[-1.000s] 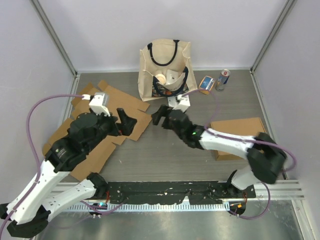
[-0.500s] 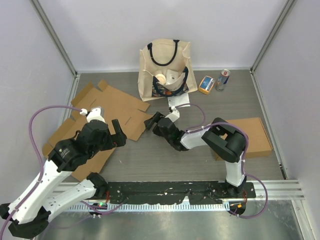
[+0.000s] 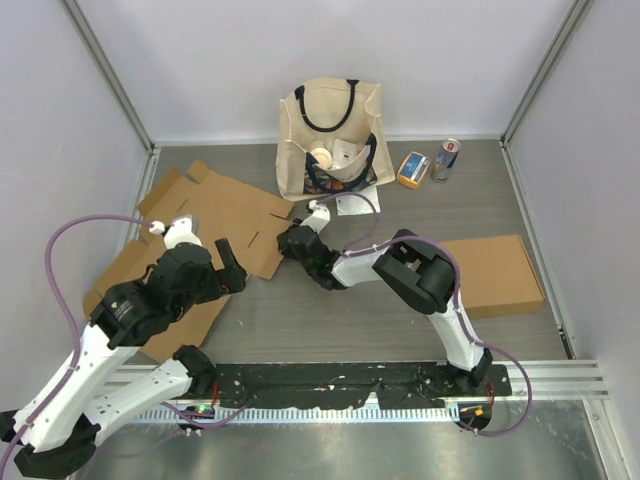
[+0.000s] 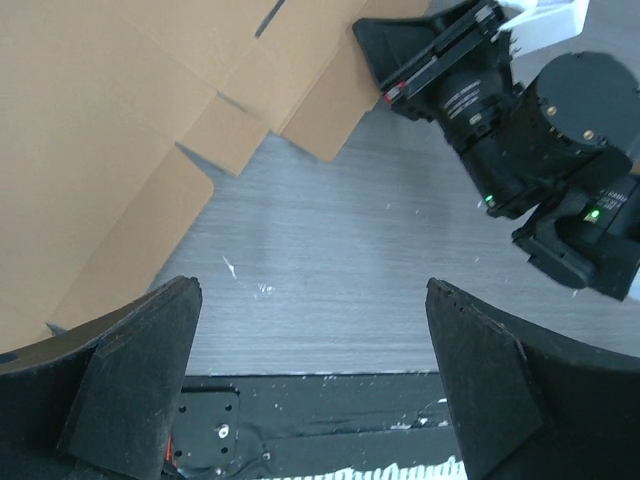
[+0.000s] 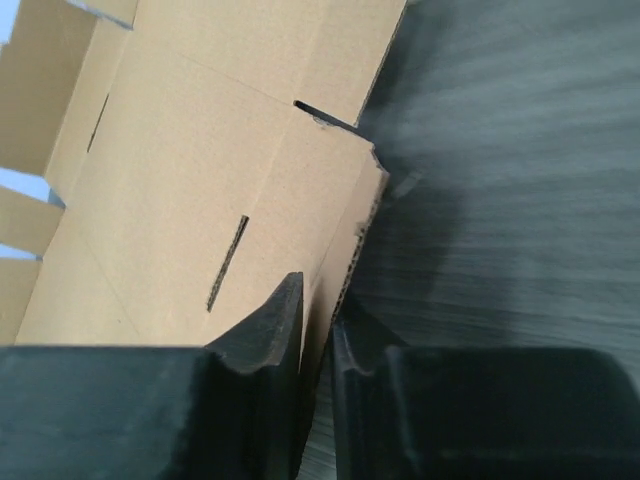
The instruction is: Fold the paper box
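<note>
The paper box [image 3: 230,215] lies flat and unfolded on the left of the table, a brown cardboard sheet with flaps and slots. My right gripper [image 3: 291,242] reaches across to its right edge. In the right wrist view, the right gripper [image 5: 318,300] is shut on the corrugated edge of the cardboard [image 5: 200,160], one finger above the flap and one below. My left gripper [image 3: 218,262] hovers over the box's near right flap. The left gripper [image 4: 310,290] is open with nothing between its fingers, bare table below; the cardboard [image 4: 120,130] lies ahead to the left.
A canvas tote bag [image 3: 330,135] stands at the back centre. A small orange box [image 3: 412,168] and a can [image 3: 446,158] sit to its right. A closed, shallow cardboard box [image 3: 495,270] lies at the right. The black base rail [image 3: 340,380] runs along the near edge.
My right gripper has moved left to the box's right edge and closed on it. The left arm has drawn back slightly toward the near left, still open.
</note>
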{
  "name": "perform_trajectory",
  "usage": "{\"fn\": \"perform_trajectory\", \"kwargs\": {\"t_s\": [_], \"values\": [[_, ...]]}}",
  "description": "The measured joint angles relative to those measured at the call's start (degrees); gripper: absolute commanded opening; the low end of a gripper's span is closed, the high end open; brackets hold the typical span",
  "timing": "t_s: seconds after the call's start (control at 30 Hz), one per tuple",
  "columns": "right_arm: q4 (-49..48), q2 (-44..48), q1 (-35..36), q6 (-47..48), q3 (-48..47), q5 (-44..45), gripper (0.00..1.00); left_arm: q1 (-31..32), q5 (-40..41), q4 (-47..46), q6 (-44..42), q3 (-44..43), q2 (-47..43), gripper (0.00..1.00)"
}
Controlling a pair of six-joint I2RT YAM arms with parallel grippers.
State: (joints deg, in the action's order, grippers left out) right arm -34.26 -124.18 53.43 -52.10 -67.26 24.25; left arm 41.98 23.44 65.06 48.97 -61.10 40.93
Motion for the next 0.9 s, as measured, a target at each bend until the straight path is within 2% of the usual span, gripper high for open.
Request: {"fn": "perform_trajectory", "kwargs": {"t_s": [0.07, 0.3, 0.43, 0.47, 0.6, 0.7, 0.9], "values": [[2.73, 0.46, 1.03, 4.52, -3.08, 1.6, 0.02, 0.0, 1.51, -0.11, -0.13, -0.94, -1.31, 0.98], [9.77, 11.41, 2.86, 28.09, -9.62, 1.33, 0.01, -0.07, 5.18, -8.48, -7.43, -5.14, -6.19, 1.0], [14.19, 22.16, 2.51, 41.13, -9.99, -2.89, 0.01, -0.04, 4.2, -13.68, -16.92, -10.23, -1.05, 1.0], [15.82, 25.66, 1.64, 43.95, -9.62, -6.29, 0.01, -0.04, 3.28, -15.23, -19.82, -12.11, 1.25, 0.99], [17.4, 38.58, -4.92, 50.97, -2.8, -21.07, 0.01, -0.13, -4.68, -22.53, -32.22, -18.01, 10.45, 0.99], [17.64, 46.97, -12.48, 53.88, 4.87, -31.28, 0.01, -2.21, -12.07, -29.42, -39.32, -18.25, 14.8, 1.0], [20.31, 51.84, -22.86, 56.98, 13.05, -45.75, 0.01, -16.28, -33.03, -39.69, -45.51, -15.78, 20.57, 0.99]]}}
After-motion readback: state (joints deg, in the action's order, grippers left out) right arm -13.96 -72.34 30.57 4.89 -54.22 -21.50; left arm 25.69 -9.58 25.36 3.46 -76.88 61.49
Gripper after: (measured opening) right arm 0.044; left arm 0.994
